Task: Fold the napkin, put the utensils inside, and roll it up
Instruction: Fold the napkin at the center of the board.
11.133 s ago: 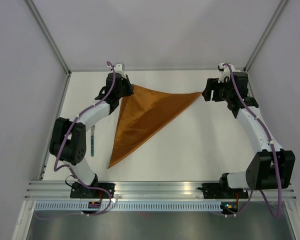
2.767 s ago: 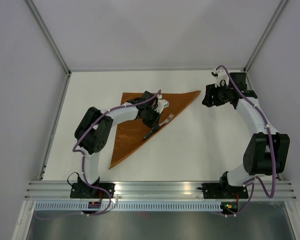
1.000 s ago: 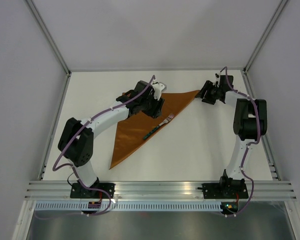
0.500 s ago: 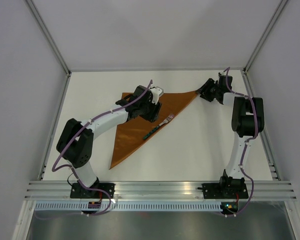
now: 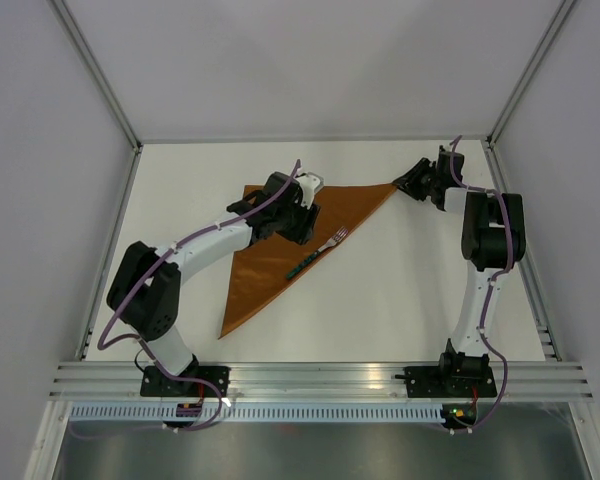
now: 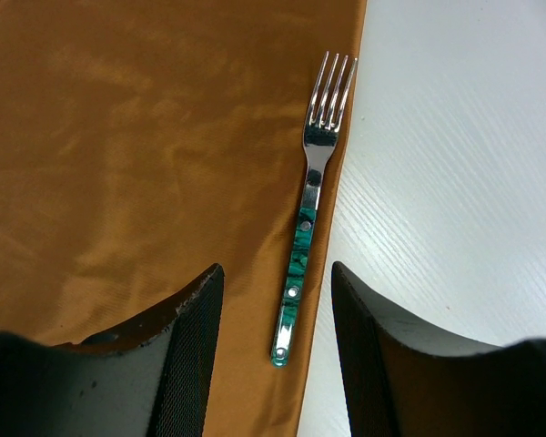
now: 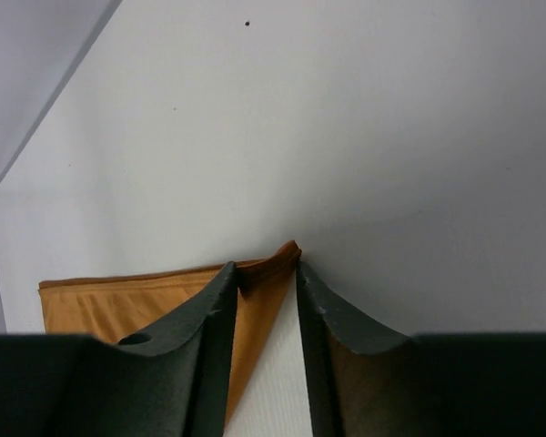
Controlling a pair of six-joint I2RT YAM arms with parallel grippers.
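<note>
The rust-brown napkin lies folded in a triangle on the white table. A fork with a green handle rests along its right folded edge. My left gripper hovers open over the napkin, with the fork lying free below and ahead of its fingers. My right gripper is down at the napkin's far right corner. Its jaws stand narrow on either side of that corner, which puckers up between the fingertips, with a gap still showing.
White booth walls close the table at the back and sides, and the right gripper works close to the back right. An aluminium rail runs along the near edge by the arm bases.
The right gripper has reached the napkin's corner and its jaws have narrowed around it. The left gripper has drifted slightly back to the left, still open. The fork has not moved.
</note>
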